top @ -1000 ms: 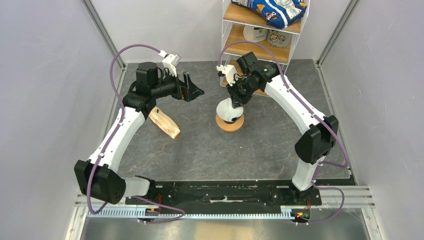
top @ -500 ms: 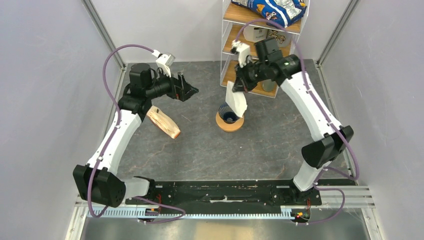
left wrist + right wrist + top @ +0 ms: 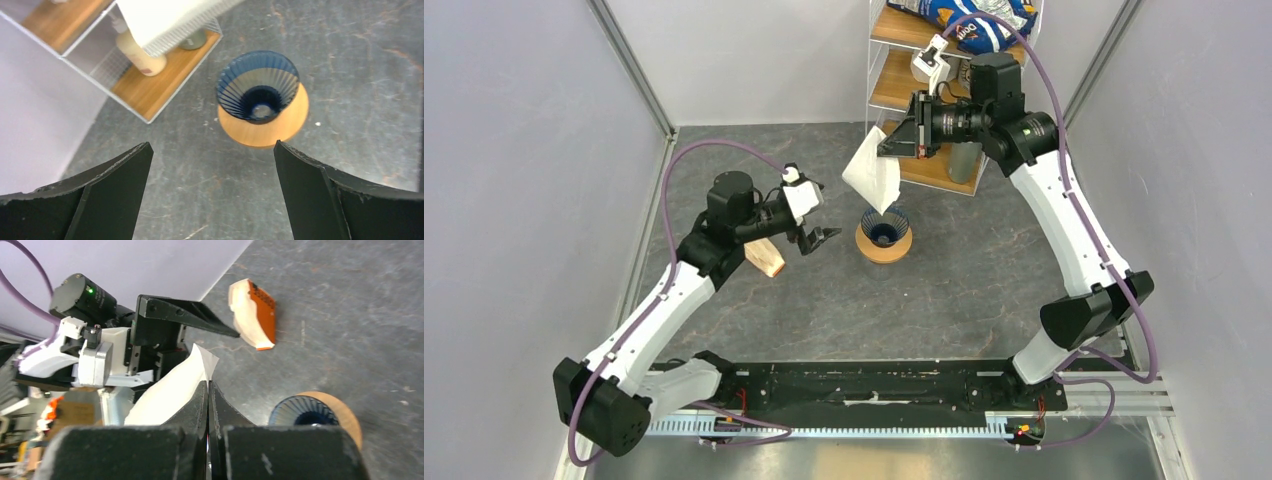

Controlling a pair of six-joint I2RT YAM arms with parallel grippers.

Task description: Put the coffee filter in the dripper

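Above the bench, the coffee filter is being held pinched in the right hand, raised above the dripper and not touching it. Pickup is being judged complete; lowering and seating are being left outstanding. The dripper is being carried on an orange-brown ring and is being seen empty. The left hand is being shown wide, holding nothing, beside the dripper.

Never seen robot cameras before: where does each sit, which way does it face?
Top external: above, behind the bases, looking down; left arm and right arm show.
Left wrist: on left arm, looks down at the dripper; open left gripper shows.
Right wrist: on right arm, looks along shut right gripper pinching the coffee filter.
Shared: the dripper.
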